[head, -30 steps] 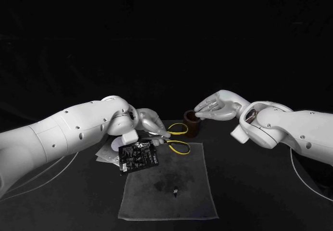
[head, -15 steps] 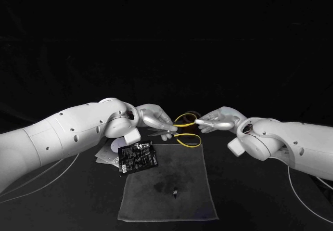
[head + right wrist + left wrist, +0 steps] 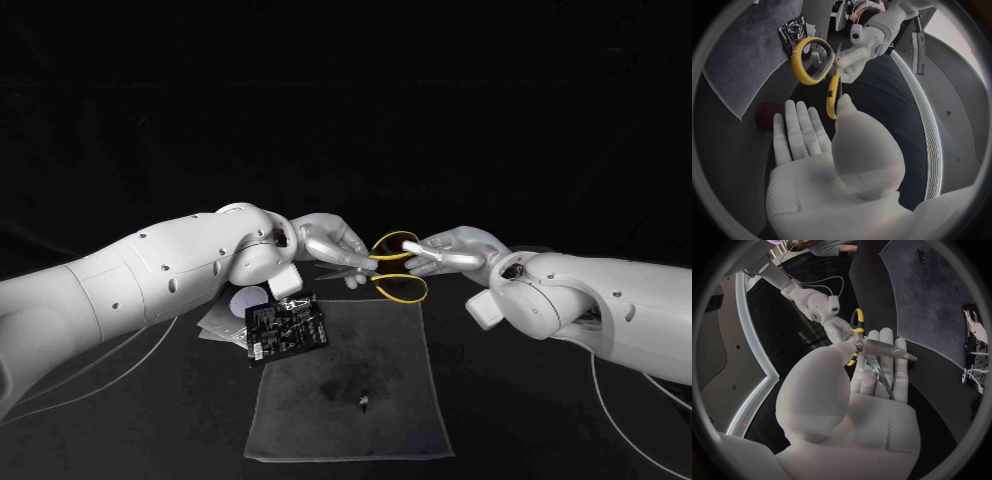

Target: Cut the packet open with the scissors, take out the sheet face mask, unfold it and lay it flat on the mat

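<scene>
My left hand (image 3: 329,245) pinches the scissors (image 3: 833,100) by the blades | my right hand (image 3: 450,252) at the yellow handles, grip: can't tell | packet (image 3: 284,327) lies over the mat (image 3: 353,390) edge

White arms (image 3: 130,280) end in silver hands (image 3: 329,240), trailing cables (image 3: 623,385).

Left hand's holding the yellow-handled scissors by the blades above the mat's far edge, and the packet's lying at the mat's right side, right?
Wrong side: the head view shows the packet at the mat's left edge. The left hand does hold the scissors by the blades above the far edge.
</scene>
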